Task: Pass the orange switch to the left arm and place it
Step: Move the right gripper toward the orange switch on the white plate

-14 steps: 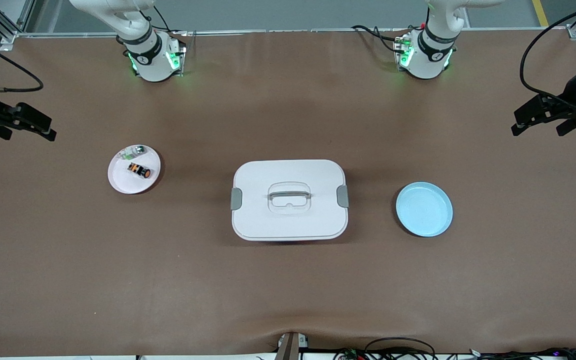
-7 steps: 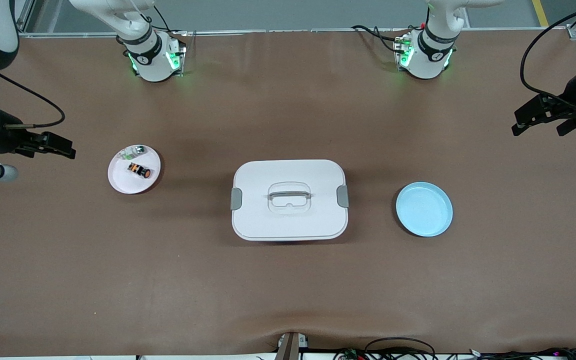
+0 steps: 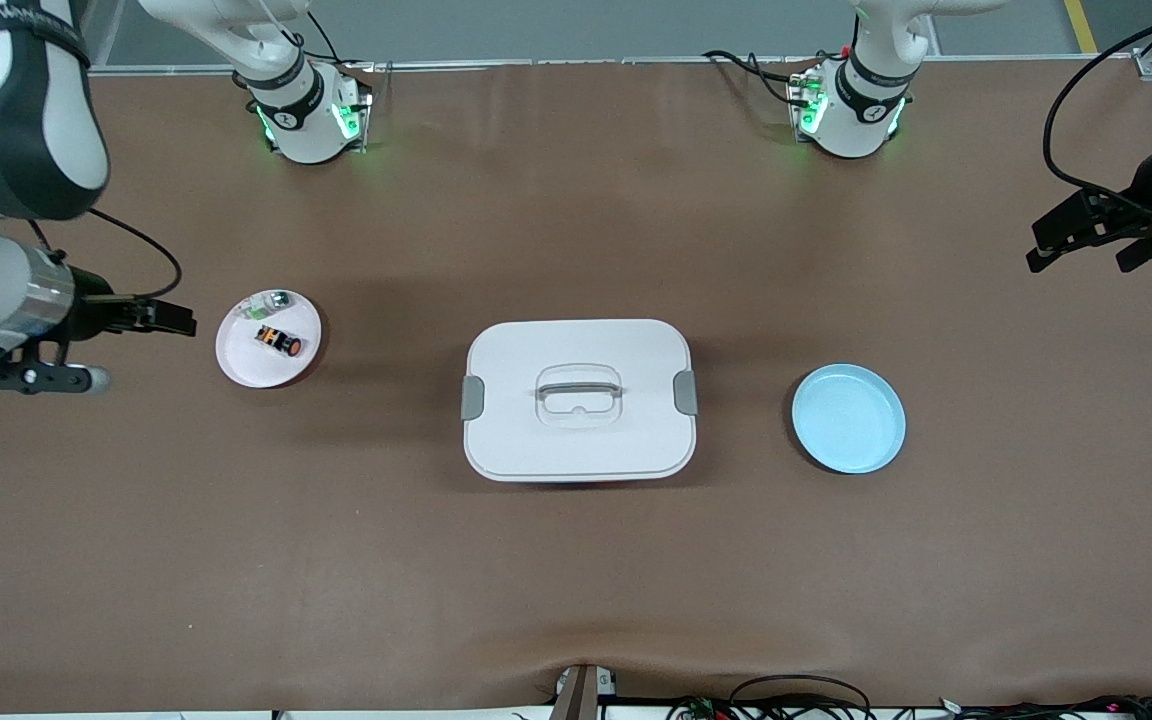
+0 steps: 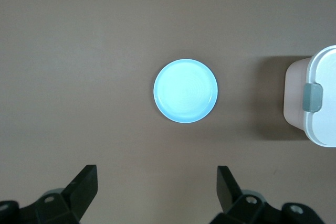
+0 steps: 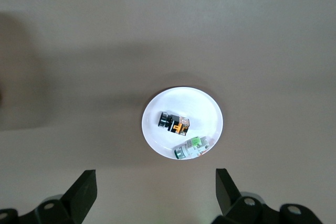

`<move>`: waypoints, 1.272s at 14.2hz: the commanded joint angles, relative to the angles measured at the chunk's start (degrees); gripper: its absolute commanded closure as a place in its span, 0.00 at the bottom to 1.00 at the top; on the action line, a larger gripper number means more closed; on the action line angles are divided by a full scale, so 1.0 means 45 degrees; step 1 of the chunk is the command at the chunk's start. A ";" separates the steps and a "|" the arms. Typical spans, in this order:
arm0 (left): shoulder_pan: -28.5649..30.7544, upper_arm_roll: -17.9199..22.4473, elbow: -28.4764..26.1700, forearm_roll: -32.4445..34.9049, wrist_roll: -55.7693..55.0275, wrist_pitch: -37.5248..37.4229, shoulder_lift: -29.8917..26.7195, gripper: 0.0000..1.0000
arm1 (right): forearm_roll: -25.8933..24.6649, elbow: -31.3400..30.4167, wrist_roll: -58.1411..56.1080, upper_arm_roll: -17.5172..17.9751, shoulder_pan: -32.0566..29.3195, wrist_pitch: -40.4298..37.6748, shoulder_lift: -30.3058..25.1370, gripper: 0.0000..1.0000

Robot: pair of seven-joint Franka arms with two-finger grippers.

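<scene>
Brown table (image 3: 576, 580) spreads wide, with lots of bare room near the front camera and along the edge by my two bases. My white box (image 3: 578, 400) sits shut in the middle, its grey latches on both ends and a handle sunk in its lid. Between the box and each plate there is open table.

Toward my right arm's end sits the pink plate (image 3: 236, 365). In it lies the orange switch (image 3: 277, 340), on its side, and just beside it, farther from the front camera, a small green-and-silver part (image 3: 271, 299). Toward my left arm's end sits the blue plate (image 3: 848, 418), with nothing in it.

My right hand (image 3: 171, 320) hangs over the table just beside the pink plate, fingers (image 5: 84, 190) spread apart, holding nothing. My left hand (image 3: 1076, 235) waits over the table's edge at my left arm's end, well apart from the blue plate, fingers (image 4: 84, 184) spread apart too, holding nothing.
</scene>
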 commanded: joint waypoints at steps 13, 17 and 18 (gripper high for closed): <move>0.0006 0.0022 0.0318 0.0243 0.0072 -0.0271 0.0170 0.00 | 0.0600 -0.6864 0.2759 -0.0055 -0.0889 0.6375 -0.1974 0.00; -0.0033 0.0022 0.0338 0.0243 0.0092 -0.0271 0.0248 0.00 | 0.0895 -0.8427 0.2779 -0.0055 -0.0870 0.8894 -0.1877 0.00; -0.0033 0.0022 0.0357 0.0243 0.0073 -0.0271 0.0268 0.00 | 0.0914 -0.8585 0.2779 -0.0055 -0.0850 0.9247 -0.1838 0.00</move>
